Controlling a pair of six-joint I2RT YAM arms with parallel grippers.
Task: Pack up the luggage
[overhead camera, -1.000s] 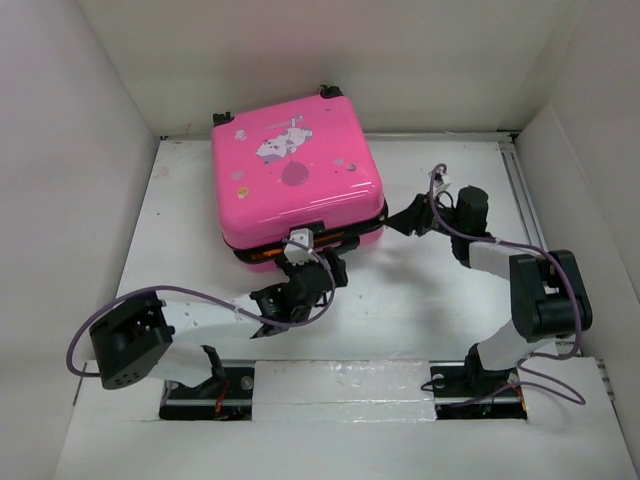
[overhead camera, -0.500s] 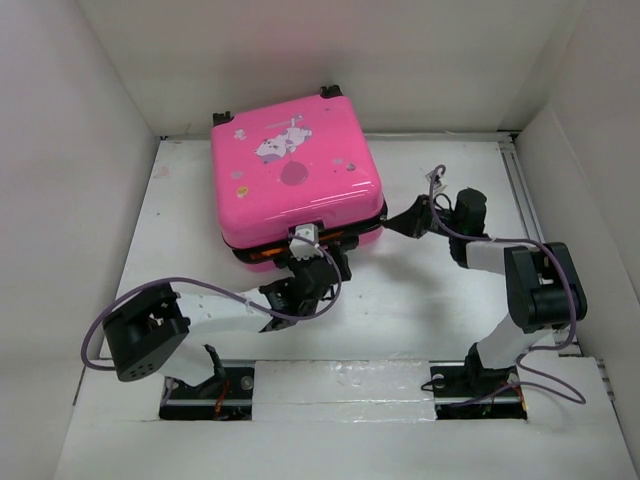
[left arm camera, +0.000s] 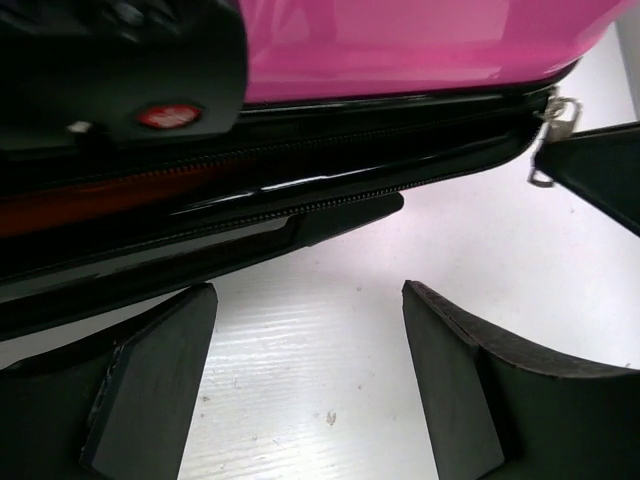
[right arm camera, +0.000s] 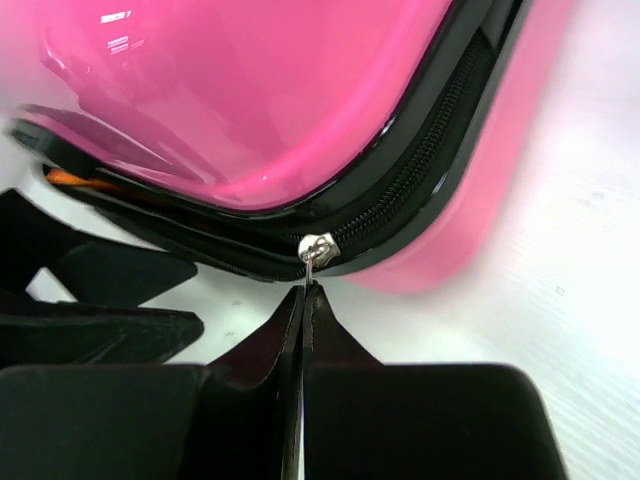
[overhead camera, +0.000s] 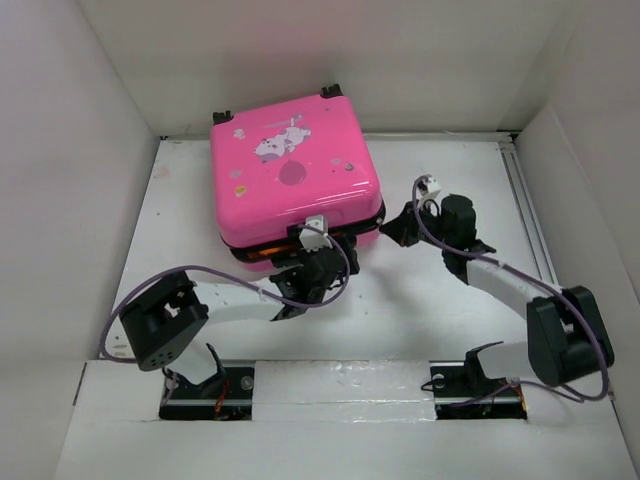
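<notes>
Top view: you can't make out either set of fingertips. The left gripper (overhead camera: 320, 258) is tucked against the near edge of the luggage (overhead camera: 293, 180), under its own wrist and cable. The right gripper (overhead camera: 393, 228) is just a dark shape at the near-right corner. The luggage is a hot-pink hard shell, closed and lying flat on the white table (overhead camera: 430, 310), toward the far left. It has a cartoon animal and balloon print on the lid, black wheels at the far edge and a black zipper band around the seam. A sliver of orange shows at the near edge.

Left wrist: the shell (left arm camera: 400, 40) is cut off at the top. The black block with a red badge at upper left is blurred, so you can't tell what it is. Below the pink runs the glossy black zipper seam. The left gripper (left arm camera: 310, 300) has its fingers spread wide, with only bare table between them. The luggage's lower edge sits just beyond the tips.

Right wrist: the left side is soft, and the black shapes at lower left can't be identified. You get the rounded pink corner (right arm camera: 260, 90), with black zipper teeth curving round it. The silver zipper pull (right arm camera: 317, 248) hangs at the seam. The right gripper (right arm camera: 303, 300) is clenched, with its tips pinching the pull's tab directly below the slider.
</notes>
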